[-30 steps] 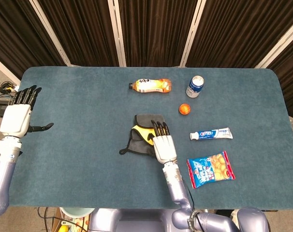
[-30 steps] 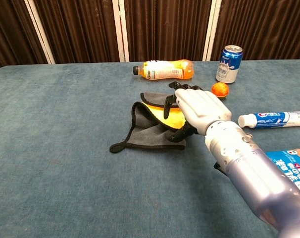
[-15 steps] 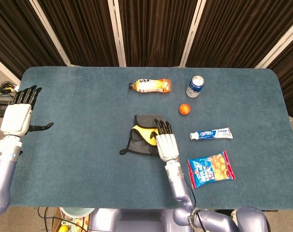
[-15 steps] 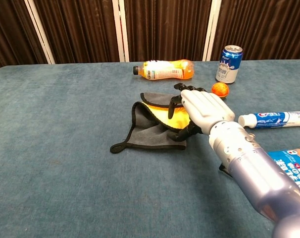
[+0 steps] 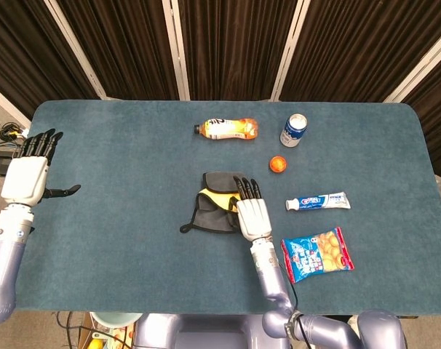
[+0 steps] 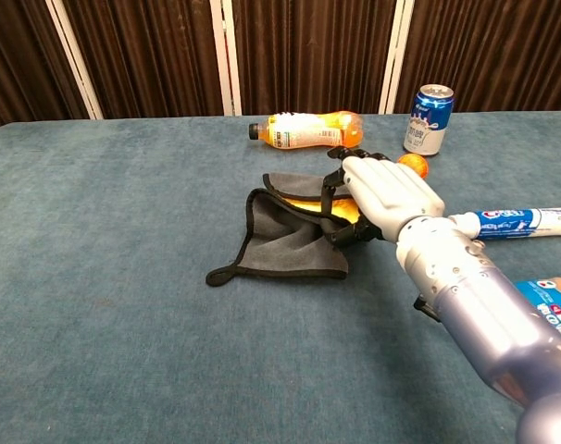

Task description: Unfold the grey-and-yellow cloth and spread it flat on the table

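Observation:
The grey-and-yellow cloth point(image 5: 215, 203) lies folded near the table's middle, grey outside with a yellow layer showing at its right, and a dark strap trails off its left corner. In the chest view the cloth point(image 6: 290, 239) has its right edge raised a little. My right hand point(image 5: 253, 212) is over that edge. The chest view shows the right hand point(image 6: 387, 194) with fingers curled over the top layer and the thumb under it, pinching the edge. My left hand point(image 5: 28, 174) hovers at the table's far left edge, holding nothing, fingers apart.
Behind the cloth lie an orange drink bottle point(image 5: 228, 129) on its side, a blue can point(image 5: 294, 130) and a small orange ball point(image 5: 278, 163). A toothpaste tube point(image 5: 317, 201) and a blue snack bag point(image 5: 316, 254) lie right of my right hand.
My right hand has slid a little to the right along the cloth, and less yellow now shows in the chest view. The left hand has stayed where it was.

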